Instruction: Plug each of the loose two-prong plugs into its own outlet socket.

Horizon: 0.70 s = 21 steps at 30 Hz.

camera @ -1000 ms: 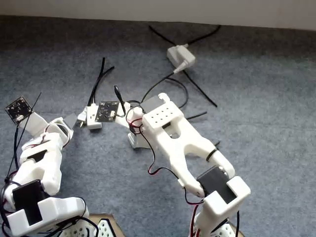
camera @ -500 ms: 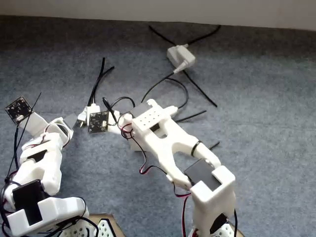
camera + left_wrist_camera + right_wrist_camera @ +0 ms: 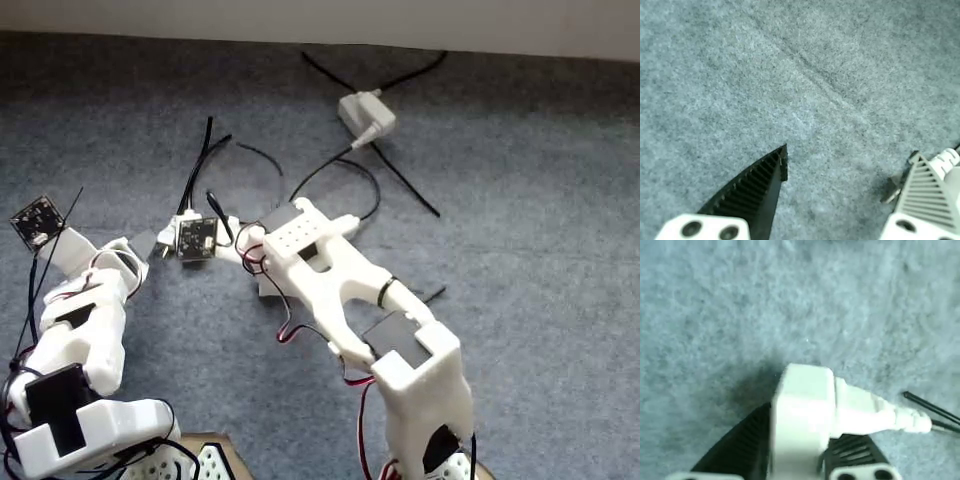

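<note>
My right gripper is shut on a white plug body held low over the grey carpet; its ribbed neck and black cord trail off to one side. In the high view the right arm reaches toward the left-centre, and its fingers are hidden under the wrist. My left gripper is open over bare carpet. Two metal prongs of another white plug lie just beside its pale finger. A white socket block with a plug lies at the back.
Black cords loop over the carpet between the arms and the back, and one crosses below the far socket block. A small camera board on the right wrist hangs beside the near plug. The carpet on the right is open.
The right arm has swung left and down to the plug, bringing its wrist close to the left gripper and dragging the cord loop along. The left arm has kept still.
</note>
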### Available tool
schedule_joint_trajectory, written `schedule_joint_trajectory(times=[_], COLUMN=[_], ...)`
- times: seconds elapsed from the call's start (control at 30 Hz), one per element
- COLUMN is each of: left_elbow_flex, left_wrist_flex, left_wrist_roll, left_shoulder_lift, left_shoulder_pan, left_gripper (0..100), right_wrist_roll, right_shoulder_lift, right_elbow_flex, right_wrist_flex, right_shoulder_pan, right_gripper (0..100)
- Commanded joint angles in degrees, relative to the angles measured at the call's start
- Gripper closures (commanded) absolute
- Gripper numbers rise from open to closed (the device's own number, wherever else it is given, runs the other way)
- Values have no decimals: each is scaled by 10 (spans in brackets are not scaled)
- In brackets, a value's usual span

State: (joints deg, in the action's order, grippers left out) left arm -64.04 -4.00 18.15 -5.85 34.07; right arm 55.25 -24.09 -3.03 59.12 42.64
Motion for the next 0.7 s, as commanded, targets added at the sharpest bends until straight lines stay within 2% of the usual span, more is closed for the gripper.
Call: schedule_joint_trajectory(times=[0.0, 0.23, 0.4, 0.67], left_elbow_flex=[5, 5, 5, 5], left_wrist_flex=[-6, -6, -6, -6], left_wrist_roll=[2, 2, 2, 2], left_shoulder_lift=[-2, -1, -1, -1], left_shoulder_pan=[-7, -7, -7, -7], left_gripper=[637, 637, 637, 637], right_wrist_roll=[-27, -27, -62, -73], right_shoulder_lift=[8, 9, 8, 8], right_elbow_flex=[36, 125, 235, 389], right_wrist_flex=[-12, -9, -9, -11], right_shoulder_pan=[-6, -59, -131, -235], right_gripper=[960, 991, 991, 991])
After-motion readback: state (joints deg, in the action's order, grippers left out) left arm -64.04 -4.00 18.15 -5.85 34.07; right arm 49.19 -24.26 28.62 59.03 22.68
